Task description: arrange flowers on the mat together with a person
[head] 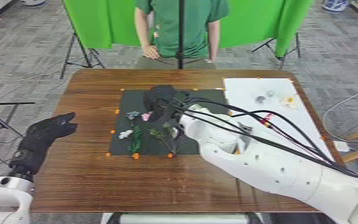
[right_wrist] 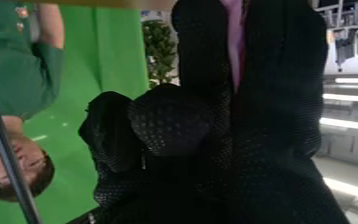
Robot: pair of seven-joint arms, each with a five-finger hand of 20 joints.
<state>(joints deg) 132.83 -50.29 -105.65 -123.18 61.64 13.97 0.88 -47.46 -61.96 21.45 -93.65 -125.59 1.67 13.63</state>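
My right hand (head: 161,94) is over the far part of the dark mat (head: 133,101); it is clamped on the pink flower. A pink strip (right_wrist: 235,42) shows against it in the wrist view. On the mat, left of that hand: white flower (head: 126,134), green stem (head: 136,141). My left hand (head: 44,134) is beside the mat, fingers apart from the thumb, relaxed.

Flowers (head: 146,116) lie on the counter's (head: 131,185) dark mat (head: 190,149), the right robot hand (head: 161,96) over it, the left robot hand (head: 46,134) to its left.
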